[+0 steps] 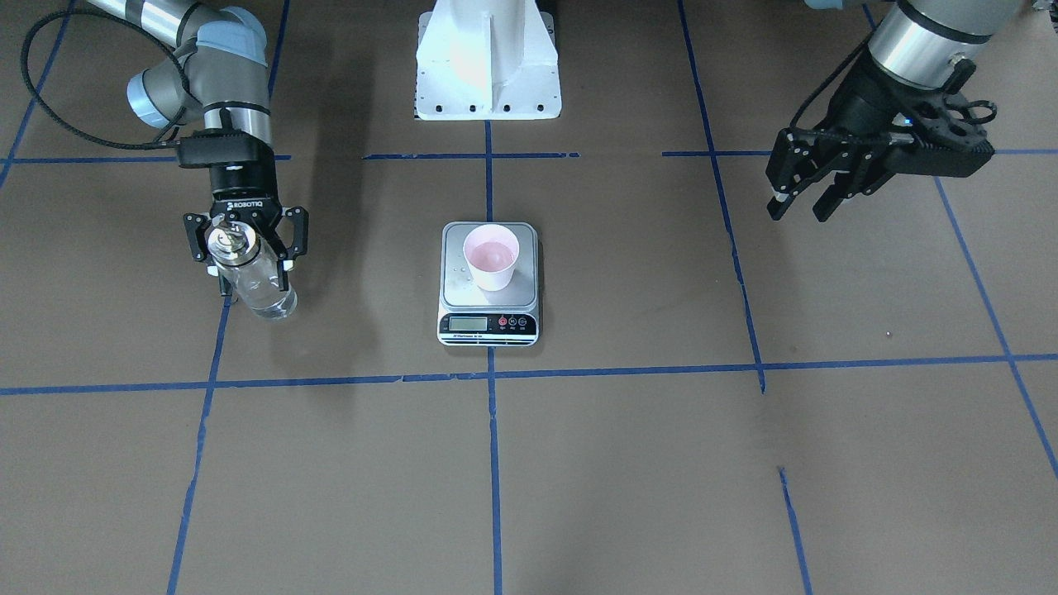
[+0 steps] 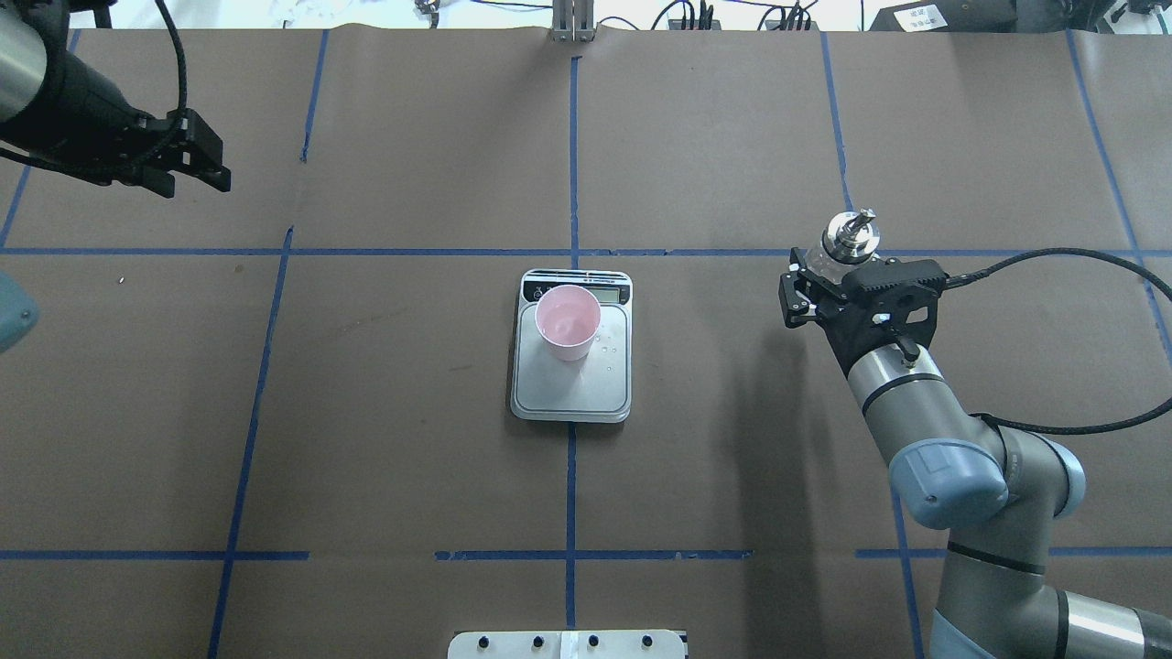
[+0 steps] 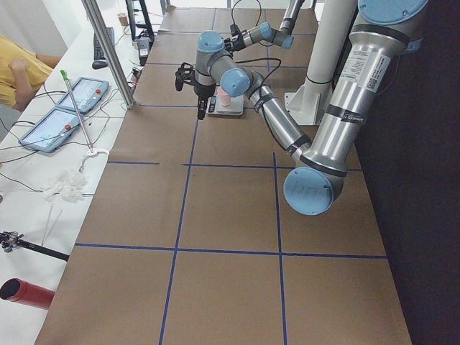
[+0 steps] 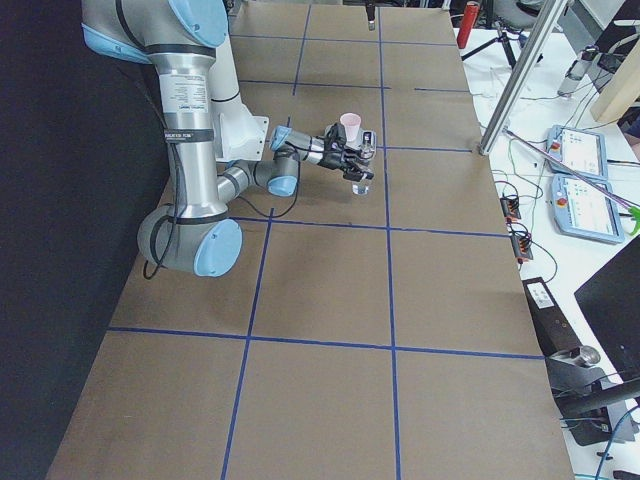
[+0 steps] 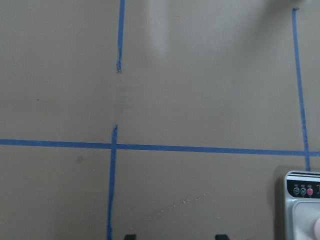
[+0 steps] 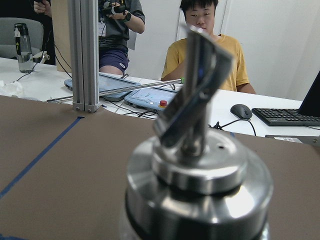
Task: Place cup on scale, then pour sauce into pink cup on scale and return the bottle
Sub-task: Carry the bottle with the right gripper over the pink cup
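One cup (image 1: 491, 256) on scale (image 1: 463, 291), bottle (image 1: 263, 287) in hand (image 1: 252, 266)

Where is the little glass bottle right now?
The glass bottle is held in the right gripper, on the overhead view's right, well apart from the scale.

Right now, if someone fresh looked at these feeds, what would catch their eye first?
The pink cup standing on the steel scale at the centre of the table draws the eye first. Next is the glass bottle with its shiny silver cap, gripped in the right tool off to one side of the scale. The left tool hangs open and empty on the opposite side.
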`<state>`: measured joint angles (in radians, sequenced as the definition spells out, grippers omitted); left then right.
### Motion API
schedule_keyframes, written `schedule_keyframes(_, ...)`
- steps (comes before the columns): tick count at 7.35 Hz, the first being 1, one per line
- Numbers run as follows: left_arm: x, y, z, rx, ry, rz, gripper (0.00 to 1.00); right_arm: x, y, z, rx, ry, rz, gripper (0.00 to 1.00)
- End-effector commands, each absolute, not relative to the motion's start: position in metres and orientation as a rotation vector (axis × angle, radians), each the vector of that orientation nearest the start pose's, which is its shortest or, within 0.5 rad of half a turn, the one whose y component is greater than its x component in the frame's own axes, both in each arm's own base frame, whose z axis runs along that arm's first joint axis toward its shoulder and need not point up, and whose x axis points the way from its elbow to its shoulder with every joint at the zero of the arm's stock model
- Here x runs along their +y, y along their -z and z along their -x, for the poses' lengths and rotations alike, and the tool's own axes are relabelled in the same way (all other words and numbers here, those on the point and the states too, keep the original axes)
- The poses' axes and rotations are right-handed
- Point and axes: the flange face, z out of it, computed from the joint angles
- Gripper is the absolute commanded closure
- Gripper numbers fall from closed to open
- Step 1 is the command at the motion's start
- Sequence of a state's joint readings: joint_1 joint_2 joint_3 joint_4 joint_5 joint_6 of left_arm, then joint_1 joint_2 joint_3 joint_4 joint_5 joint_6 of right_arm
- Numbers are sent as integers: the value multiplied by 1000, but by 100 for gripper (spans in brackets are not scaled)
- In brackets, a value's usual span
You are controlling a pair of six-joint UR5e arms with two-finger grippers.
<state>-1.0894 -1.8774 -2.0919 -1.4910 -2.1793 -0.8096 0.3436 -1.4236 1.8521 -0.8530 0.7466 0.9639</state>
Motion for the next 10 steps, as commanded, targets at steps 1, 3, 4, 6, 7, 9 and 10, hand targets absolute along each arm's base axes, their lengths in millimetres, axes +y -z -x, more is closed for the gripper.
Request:
schedule_keyframes(1, -503, -297, -144, 850, 28, -267, 38, -364, -317, 449, -534, -65, -1168, 100)
schedule_keyframes(3, -507, -328, -101, 789, -85, -332, 33, -373, -280, 485, -356, 41, -1111, 100)
schedule_keyframes(4, -509, -331, -90, 778, -96, -347, 32, -377, -260, 495, -250, 103, -1100, 100)
schedule_keyframes(6, -508, -335, -90, 773, -99, -344, 0, -360, -251, 516, -29, 287, -1124, 100)
schedule_keyframes(7, -507, -341, -89, 769, -98, -338, 0, -355, -249, 522, 35, 368, -1125, 100)
schedule_keyframes(9, -505, -340, -89, 771, -97, -338, 0, -350, -259, 532, 229, 566, -1125, 100)
schedule_keyframes(10, -505, -339, -88, 771, -96, -340, 0, -353, -258, 545, 281, 623, -1123, 100)
